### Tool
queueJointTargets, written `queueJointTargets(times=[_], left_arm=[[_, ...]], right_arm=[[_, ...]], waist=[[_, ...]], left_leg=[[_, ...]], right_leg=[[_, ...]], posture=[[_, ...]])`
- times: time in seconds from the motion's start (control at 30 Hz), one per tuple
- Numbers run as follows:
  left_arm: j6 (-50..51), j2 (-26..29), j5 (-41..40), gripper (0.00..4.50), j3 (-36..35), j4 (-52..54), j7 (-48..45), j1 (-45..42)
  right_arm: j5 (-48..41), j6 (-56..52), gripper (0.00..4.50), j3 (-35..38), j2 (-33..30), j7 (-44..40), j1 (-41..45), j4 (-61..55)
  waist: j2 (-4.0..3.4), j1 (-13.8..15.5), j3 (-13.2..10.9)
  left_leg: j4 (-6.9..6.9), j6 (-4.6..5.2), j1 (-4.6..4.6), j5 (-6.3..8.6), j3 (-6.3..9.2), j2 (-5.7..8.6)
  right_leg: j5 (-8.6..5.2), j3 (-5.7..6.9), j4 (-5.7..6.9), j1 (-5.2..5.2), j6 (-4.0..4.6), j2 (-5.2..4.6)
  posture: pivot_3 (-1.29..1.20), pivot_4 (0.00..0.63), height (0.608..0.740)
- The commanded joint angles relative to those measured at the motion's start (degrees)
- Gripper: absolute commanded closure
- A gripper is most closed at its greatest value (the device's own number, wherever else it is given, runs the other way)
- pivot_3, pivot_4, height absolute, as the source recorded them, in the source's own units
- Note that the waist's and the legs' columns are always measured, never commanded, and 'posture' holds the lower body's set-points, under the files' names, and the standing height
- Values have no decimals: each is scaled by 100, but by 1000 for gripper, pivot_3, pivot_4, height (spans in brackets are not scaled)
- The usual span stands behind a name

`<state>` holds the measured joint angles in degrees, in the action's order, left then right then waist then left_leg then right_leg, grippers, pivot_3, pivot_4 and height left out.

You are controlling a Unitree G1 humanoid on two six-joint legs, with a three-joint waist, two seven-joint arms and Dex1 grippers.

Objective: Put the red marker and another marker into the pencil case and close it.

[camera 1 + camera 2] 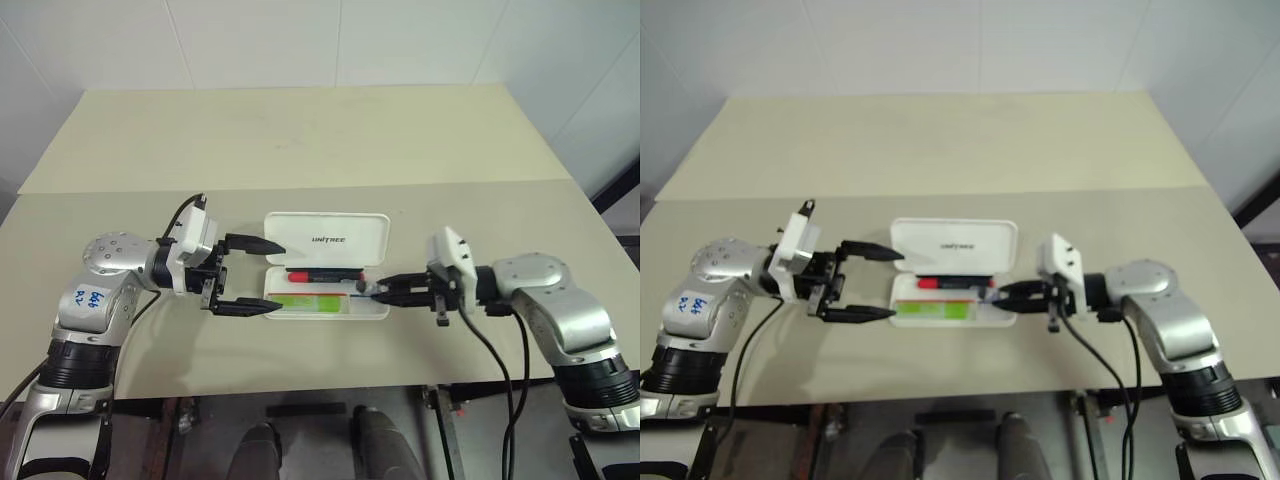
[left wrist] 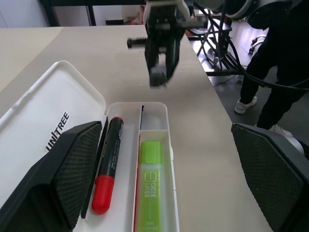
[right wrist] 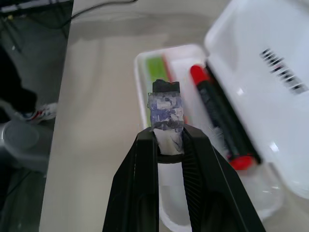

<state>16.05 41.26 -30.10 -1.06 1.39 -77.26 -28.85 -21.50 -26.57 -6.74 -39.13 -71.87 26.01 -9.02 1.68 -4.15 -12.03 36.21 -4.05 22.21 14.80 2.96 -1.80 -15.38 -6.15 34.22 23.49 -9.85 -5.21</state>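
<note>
Beige tabletop [image 1: 300,140], two boards butted together, white walls beyond; items as follows.

Pencil case [image 1: 327,240]: white, lid thrown back toward the far side with the UNITREE print facing up, tray on the near side. It sits square between both arms, near the table's front edge, presumably so either gripper can reach it.

Red marker [image 1: 322,274]: lies lengthwise in the tray's far channel, against the hinge, red cap toward the left. Already in place.

Another marker [image 1: 305,302], the neon green highlighter: lies in the near channel, parallel to the red one and separated from it by a thin divider. Also in place (so both loading steps look done, and only the closing remains).

Left gripper [image 1: 245,276]: fingers spread wide, holding nothing, one tip by the lid's left edge and the other by the tray's left end. The stance straddles the case's left end, likely to steady it or to catch the lid.

Right gripper [image 1: 385,290]: fingers pressed together, tips at the tray's right end. In the right wrist view a small taped scrap [image 3: 165,113] sits pinched between them; what it is cannot be told.

Person's dark-clothed legs [image 2: 270,82] stand beyond the table's front edge.

Lid not yet folded over; tray contents lie flat enough that it should shut unobstructed.
</note>
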Motion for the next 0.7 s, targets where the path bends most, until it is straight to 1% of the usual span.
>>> queueJointTargets(times=[0.03,0.2,0.33,0.7], left_arm=[[-78,-4,8,0,-7,142,-11,3],[-65,18,2,0,-28,186,-6,44],[-40,42,-12,0,-60,250,28,90],[-36,70,-9,0,-104,257,81,104]], right_arm=[[191,287,4162,-115,52,59,202,311],[569,723,4162,-413,89,-27,469,925],[756,1006,4162,-572,36,-216,517,1172],[775,1061,4162,-582,41,-367,546,1215]], waist=[[0,20,0],[0,38,0],[0,91,0],[0,96,0]], left_leg=[[-1,1,1,0,0,0],[-4,1,0,1,0,0],[-5,2,1,1,0,0],[-3,2,0,1,0,0]], right_leg=[[0,0,-2,0,0,0],[0,1,-1,2,1,1],[-1,1,-2,3,1,1],[-1,2,0,2,1,1]], posture=[[0,150,740],[0,150,740],[0,150,740],[0,150,740]])
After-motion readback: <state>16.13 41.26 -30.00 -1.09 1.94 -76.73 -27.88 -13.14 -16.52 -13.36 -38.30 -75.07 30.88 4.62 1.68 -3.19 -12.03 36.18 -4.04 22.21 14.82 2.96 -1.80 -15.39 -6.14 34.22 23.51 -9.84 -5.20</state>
